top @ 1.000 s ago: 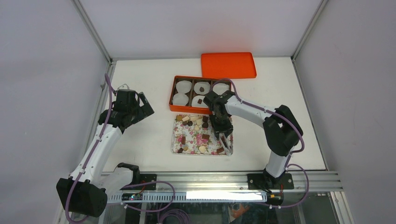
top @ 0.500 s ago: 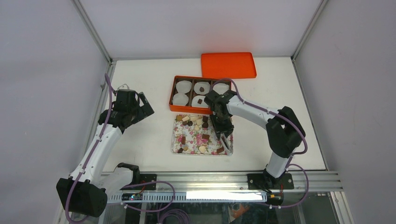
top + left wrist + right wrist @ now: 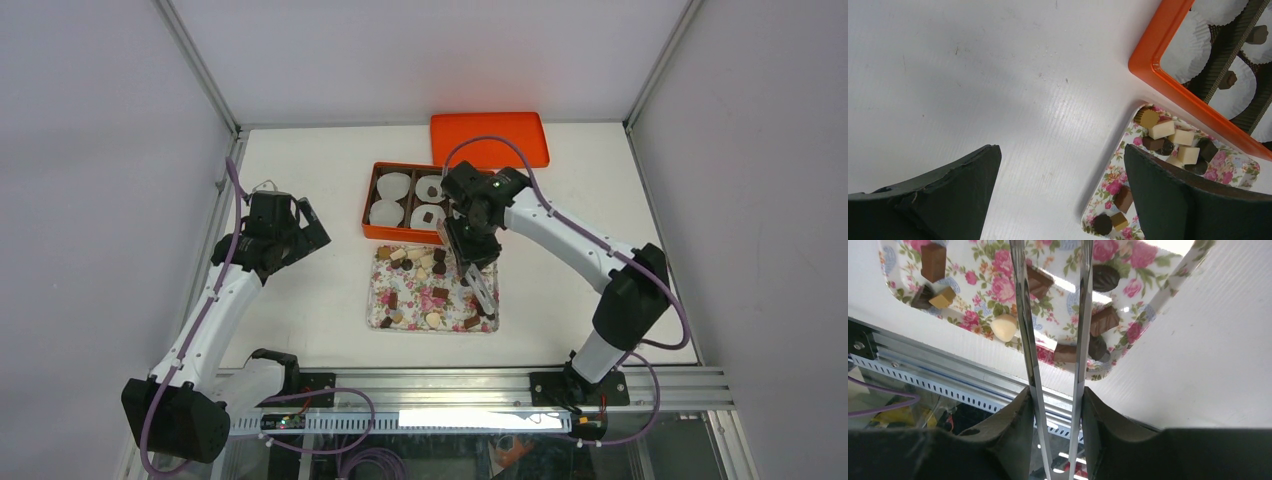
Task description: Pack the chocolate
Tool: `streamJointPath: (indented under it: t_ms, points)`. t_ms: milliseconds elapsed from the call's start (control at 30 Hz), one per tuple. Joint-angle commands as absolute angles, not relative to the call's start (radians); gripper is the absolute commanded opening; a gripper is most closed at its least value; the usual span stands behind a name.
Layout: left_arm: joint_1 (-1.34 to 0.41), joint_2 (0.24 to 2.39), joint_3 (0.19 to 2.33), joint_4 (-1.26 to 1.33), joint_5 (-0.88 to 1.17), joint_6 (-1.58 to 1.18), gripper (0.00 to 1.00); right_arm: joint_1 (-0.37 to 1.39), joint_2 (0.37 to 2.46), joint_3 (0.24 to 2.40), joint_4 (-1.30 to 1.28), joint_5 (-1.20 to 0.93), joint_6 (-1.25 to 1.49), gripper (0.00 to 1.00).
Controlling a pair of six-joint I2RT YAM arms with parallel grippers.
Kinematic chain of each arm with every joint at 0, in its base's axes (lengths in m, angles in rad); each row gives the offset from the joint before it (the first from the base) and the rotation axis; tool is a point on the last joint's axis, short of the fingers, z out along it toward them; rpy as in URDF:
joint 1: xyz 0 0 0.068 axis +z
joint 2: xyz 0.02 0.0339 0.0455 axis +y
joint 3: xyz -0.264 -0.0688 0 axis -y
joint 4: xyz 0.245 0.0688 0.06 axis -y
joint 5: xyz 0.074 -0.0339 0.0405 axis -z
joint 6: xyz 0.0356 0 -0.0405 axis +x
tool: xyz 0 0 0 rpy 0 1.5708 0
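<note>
The chocolate (image 3: 430,285) lies as several small dark, tan and cream pieces on a flower-print tray (image 3: 378,305). My right gripper (image 3: 470,258) hovers over the tray's right side, shut on metal tongs (image 3: 484,290). In the right wrist view the two tong blades (image 3: 1023,315) run up from my right gripper (image 3: 1055,390) over the tray (image 3: 998,290) and leave the frame, so their tips are hidden. Two dark pieces (image 3: 428,216) sit in paper cups in the orange box (image 3: 400,234). My left gripper (image 3: 312,228) (image 3: 1060,150) stands open over bare table left of the tray (image 3: 1108,190).
An orange lid (image 3: 490,140) lies behind the box. White pleated paper cups (image 3: 386,211) fill the box's compartments. The table's near edge with its metal rail (image 3: 948,385) runs just past the tray.
The right arm has pulled back and risen toward the box, carrying the tongs away from the tray's front right corner. Its jaws closed slightly on the tongs. The left arm has not moved.
</note>
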State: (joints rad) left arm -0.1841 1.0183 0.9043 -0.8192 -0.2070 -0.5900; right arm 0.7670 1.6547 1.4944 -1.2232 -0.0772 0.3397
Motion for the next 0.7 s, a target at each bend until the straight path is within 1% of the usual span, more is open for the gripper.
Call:
streamJointPath:
  t_ms: [0,100,200,300,400,600,633,667]
  points:
    - [-0.19,0.999,0.906,-0.792,-0.206,-0.612,0.99,0.686,1.652,1.599,-1.25,-0.034,0.272,0.0]
    - [-0.19,0.998,0.905,-0.788,-0.207,-0.611,0.99,0.598,1.711,1.667,-1.221,-0.054,0.228,0.0]
    - [-0.19,1.009,0.909,-0.787,-0.21,-0.606,0.99,0.531,1.822,1.785,-1.238,-0.062,0.199,0.0]
    - [-0.189,1.006,0.907,-0.787,-0.209,-0.606,0.99,0.488,1.94,1.907,-1.264,-0.061,0.176,0.0]
    - [-0.189,0.992,0.904,-0.787,-0.211,-0.606,0.99,0.458,2.022,1.971,-1.262,-0.055,0.185,0.01]
    - [-0.189,0.993,0.904,-0.798,-0.213,-0.623,0.99,0.443,2.073,1.978,-1.212,-0.051,0.229,0.09]
    - [-0.19,0.995,0.904,-0.798,-0.21,-0.623,0.99,0.442,2.079,1.976,-1.214,-0.051,0.229,0.12]
    - [-0.189,0.993,0.904,-0.799,-0.212,-0.622,0.99,0.442,2.082,1.967,-1.216,-0.047,0.232,0.17]
